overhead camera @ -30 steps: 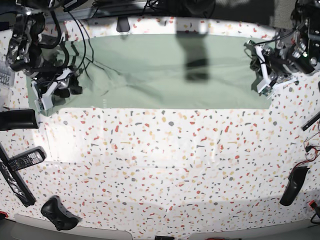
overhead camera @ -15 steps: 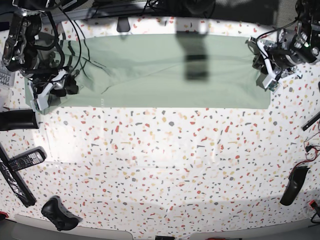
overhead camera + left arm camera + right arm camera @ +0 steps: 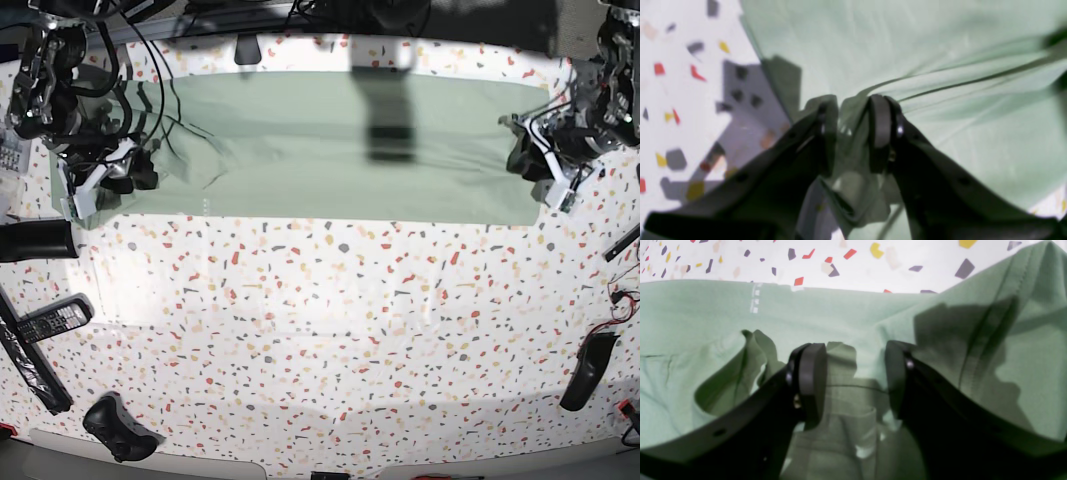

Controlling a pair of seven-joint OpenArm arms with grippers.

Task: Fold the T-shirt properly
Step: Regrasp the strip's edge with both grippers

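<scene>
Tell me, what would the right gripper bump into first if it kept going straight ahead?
Probably the T-shirt: the right gripper points across green cloth lying right before its jaws, though depth is hard to judge.

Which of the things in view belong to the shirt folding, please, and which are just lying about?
Job in hand: T-shirt; left gripper, pinching the cloth; right gripper, astride a bunched fold.

Lying about: remote control; game controller; black cylinder; dark object near the table's right edge.
</scene>
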